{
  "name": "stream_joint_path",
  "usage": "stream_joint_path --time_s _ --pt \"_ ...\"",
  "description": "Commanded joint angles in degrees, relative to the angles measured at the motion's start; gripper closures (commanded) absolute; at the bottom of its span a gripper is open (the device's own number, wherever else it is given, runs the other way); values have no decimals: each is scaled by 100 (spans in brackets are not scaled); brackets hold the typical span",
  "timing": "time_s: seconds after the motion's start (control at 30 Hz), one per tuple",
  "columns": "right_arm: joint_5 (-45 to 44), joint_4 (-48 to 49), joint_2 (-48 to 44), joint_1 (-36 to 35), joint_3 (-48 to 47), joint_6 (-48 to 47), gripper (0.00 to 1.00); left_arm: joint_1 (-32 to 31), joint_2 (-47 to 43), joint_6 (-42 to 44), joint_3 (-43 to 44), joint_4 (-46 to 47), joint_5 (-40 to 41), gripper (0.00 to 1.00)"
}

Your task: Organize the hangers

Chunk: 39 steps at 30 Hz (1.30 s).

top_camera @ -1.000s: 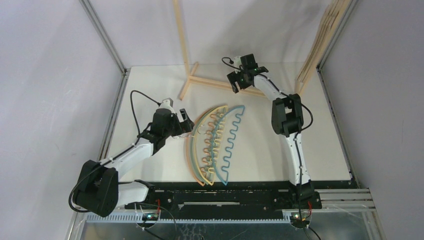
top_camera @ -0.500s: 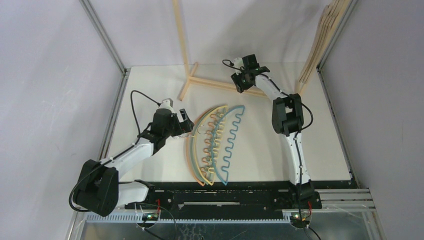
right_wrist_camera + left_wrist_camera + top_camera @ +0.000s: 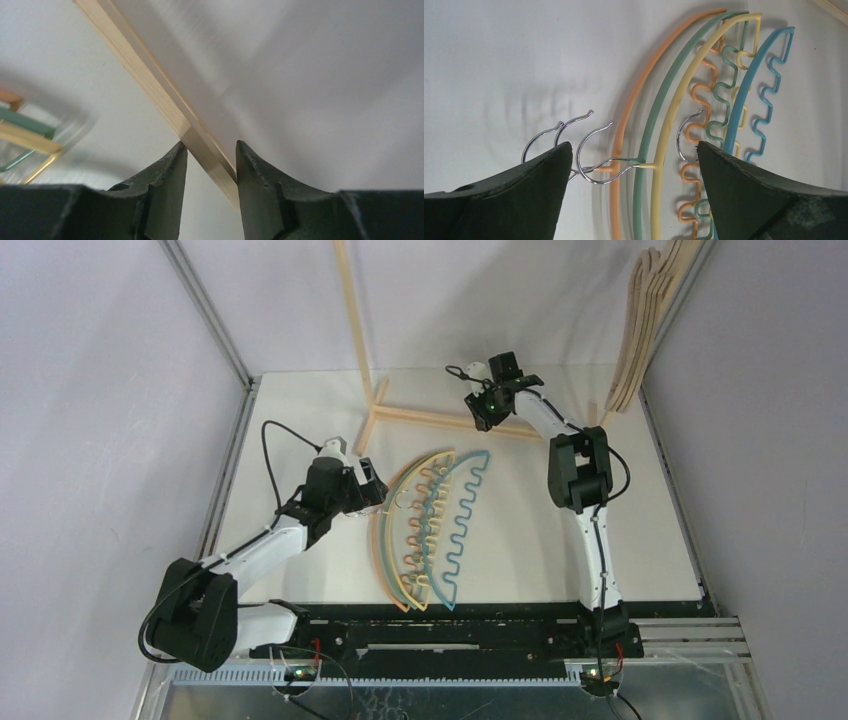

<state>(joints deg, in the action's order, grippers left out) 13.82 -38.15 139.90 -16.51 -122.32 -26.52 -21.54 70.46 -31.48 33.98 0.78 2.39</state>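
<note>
Four thin arched hangers, orange (image 3: 380, 540), green (image 3: 405, 540), yellow (image 3: 425, 550) and teal (image 3: 460, 530), lie nested flat on the table's middle. My left gripper (image 3: 372, 490) is open just left of them. In the left wrist view (image 3: 634, 146) their metal hooks (image 3: 591, 150) and the orange (image 3: 624, 125), green (image 3: 659, 110) and yellow (image 3: 679, 100) arches lie between its fingers, untouched. Several pale wooden hangers (image 3: 637, 340) hang at the far right. My right gripper (image 3: 487, 410) is closing on the wooden rack's base bar (image 3: 140, 65), as the right wrist view (image 3: 210, 146) shows.
The A-frame rack's upright (image 3: 352, 310) rises at the back, with its foot (image 3: 368, 425) and base bar (image 3: 430, 418) on the table. Metal cage posts (image 3: 205, 310) stand at the corners. The table's right part (image 3: 640, 510) is bare.
My right gripper has partly closed around the rack's base bar. The rack has turned: its upright has moved left, and the wooden hangers have swung further into view. The left arm has not moved.
</note>
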Motion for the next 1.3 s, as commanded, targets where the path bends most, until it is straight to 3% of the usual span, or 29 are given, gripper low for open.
stream_joint_path --time_s 0.0,0.33,0.67,0.73,1.07,1.17,1.27 --pt "414 -610 -418 -99 534 191 53 -31 -21 7 267 155 -10 0" --pt "98 -26 -1009 -359 1645 419 53 -34 -161 -7 197 177 -30 0" --pt "-835 962 -1540 -404 1947 932 14 -33 -101 11 208 203 -16 0" --pt "-999 1119 -1639 -422 1909 962 10 -30 -81 11 206 212 -21 0" --pt "-1493 1447 -2228 -559 1663 1280 4 -34 -76 28 215 215 -11 0" --pt "-1945 1145 -2585 -904 1712 1462 4 -33 -63 20 223 212 -3 0" --pt "-2297 1151 -3223 -1548 2379 1922 6 -34 -42 12 258 196 2 0"
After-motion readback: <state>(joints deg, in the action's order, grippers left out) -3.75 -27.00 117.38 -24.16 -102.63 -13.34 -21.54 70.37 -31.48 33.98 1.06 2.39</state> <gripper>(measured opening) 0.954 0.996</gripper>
